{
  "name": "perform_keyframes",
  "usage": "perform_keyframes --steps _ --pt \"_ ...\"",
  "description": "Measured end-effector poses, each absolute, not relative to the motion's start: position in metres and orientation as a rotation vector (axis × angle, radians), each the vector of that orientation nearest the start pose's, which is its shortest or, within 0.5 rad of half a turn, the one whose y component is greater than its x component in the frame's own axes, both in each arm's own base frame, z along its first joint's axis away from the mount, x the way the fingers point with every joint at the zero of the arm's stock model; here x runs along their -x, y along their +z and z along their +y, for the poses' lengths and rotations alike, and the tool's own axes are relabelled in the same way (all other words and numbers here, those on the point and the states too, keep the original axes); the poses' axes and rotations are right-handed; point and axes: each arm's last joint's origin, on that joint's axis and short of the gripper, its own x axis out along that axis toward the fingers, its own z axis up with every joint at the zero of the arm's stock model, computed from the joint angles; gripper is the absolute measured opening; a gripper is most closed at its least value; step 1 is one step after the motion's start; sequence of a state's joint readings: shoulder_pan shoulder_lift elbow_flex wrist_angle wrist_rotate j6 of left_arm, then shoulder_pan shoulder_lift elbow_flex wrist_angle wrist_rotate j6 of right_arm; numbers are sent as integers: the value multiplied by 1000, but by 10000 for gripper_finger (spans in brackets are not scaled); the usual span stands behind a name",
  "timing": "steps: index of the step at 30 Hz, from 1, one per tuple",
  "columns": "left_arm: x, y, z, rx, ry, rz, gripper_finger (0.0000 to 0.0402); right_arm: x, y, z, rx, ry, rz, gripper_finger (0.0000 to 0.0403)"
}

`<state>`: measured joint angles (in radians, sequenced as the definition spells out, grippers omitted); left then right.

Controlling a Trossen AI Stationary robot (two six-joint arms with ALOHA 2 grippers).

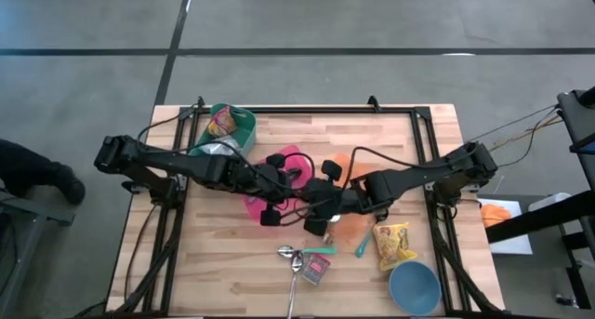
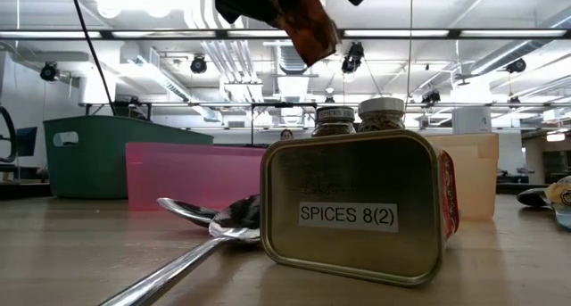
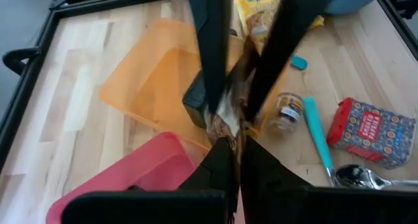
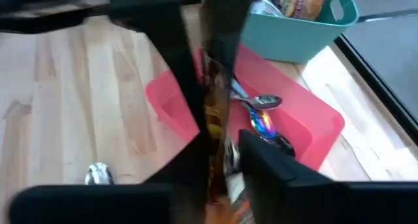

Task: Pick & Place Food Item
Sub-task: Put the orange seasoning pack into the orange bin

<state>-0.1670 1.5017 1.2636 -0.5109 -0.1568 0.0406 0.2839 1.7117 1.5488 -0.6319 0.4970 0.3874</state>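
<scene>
Both the left gripper [image 3: 230, 142] and the right gripper [image 3: 238, 96] are clamped on one brown snack packet [image 3: 230, 116], held aloft above mid-tabletop, over the pink bin [image 1: 253, 206]. Risk: opposing pulls could tear the wrapper; a premature release would drop it.

Spice tin [image 2: 357, 208] is hiding two jars' [image 2: 334, 120] lower parts; spoon [image 2: 192, 243] handle is running off frame.

Two dark, jointed arms, left arm [image 1: 177, 164] and right arm [image 1: 423, 177], trail thin black cables and end in flat black fingers [image 3: 212, 48].
</scene>
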Motion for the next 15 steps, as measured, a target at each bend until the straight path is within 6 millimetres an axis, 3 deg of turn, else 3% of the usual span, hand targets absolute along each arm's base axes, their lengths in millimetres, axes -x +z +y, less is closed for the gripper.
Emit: perform_keyframes --steps 2,8,15 --pt "-320 301 -53 -165 -33 745 1 -364 319 92 -63 -331 683 25" --pt "-319 302 -56 -173 -43 740 6 -363 320 93 -72 -326 683 12" --pt "-313 310 -57 -168 -54 717 84 -360 327 98 -78 -348 639 10"
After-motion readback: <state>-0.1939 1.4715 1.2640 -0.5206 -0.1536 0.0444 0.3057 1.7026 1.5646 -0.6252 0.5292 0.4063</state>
